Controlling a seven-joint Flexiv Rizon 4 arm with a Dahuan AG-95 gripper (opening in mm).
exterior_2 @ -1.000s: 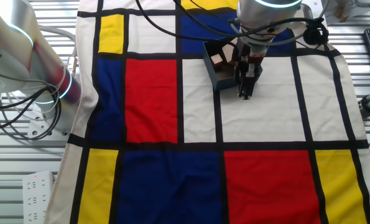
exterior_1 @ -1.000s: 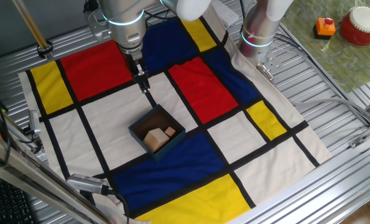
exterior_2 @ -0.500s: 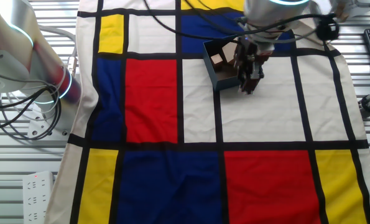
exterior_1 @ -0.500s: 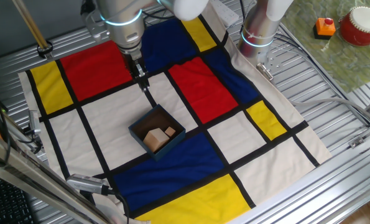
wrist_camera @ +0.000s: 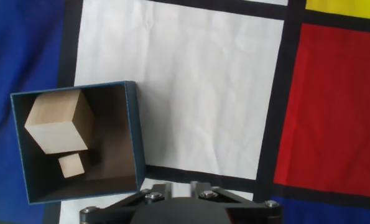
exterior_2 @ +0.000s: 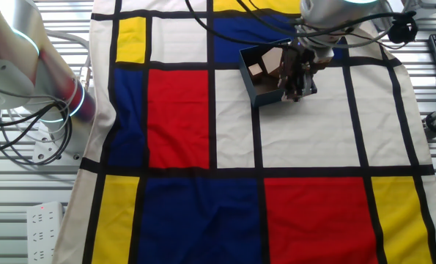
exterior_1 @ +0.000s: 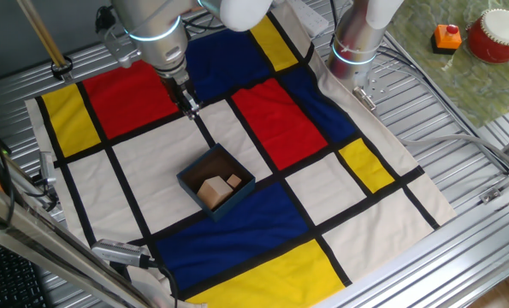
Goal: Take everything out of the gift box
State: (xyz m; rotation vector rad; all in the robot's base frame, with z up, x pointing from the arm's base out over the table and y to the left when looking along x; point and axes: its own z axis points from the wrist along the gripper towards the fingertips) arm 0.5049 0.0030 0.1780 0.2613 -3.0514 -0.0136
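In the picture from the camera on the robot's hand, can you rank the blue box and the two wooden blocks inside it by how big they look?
1. The gift box, largest.
2. The bigger wooden block.
3. The little wooden block, smallest.

The bigger block may be nearer the camera, so the true gap between the blocks could be less than it looks.

- The light is bright and even, and my views look sharp.
- Inside the box it is darker, and the big block drops a soft shadow.
- My gripper leaves only a faint shadow on the cloth.
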